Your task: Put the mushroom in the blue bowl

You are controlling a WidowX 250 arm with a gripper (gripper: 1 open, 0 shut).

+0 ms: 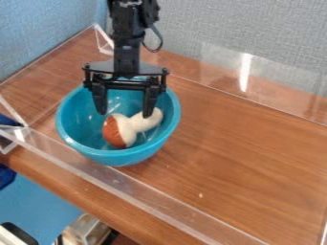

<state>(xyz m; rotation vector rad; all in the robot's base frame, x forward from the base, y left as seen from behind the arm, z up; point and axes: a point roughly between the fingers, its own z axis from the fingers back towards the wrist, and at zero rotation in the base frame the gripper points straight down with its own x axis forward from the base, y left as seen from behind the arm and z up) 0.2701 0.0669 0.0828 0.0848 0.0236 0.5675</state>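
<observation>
Lying on its side inside the bowl (pixel 76 129), the mushroom (pixel 129 125) has its reddish-brown cap low toward the near wall and its cream stem angled up toward the far right of the basin. The bowl sits on the tabletop (pixel 243 134) near its left end, close to the clear barrier that runs along the front and left edges. The tool (pixel 126 100) hangs directly over the bowl, pointing straight down, its two dark fingers (pixel 96 99) spread wide apart with nothing between them; the mushroom lies below and is not gripped, though whether a fingertip brushes the stem is too fine to tell from this view. Judged from how things lie, the task's main step looks still ahead: the mushroom rests within the bowl and the jaws are empty. What seems left is lowering the arm and closing the jaws on the mushroom. The one thing to mind would be a finger catching the stem or the bowl's wall on the way down and tipping the mushroom.
</observation>
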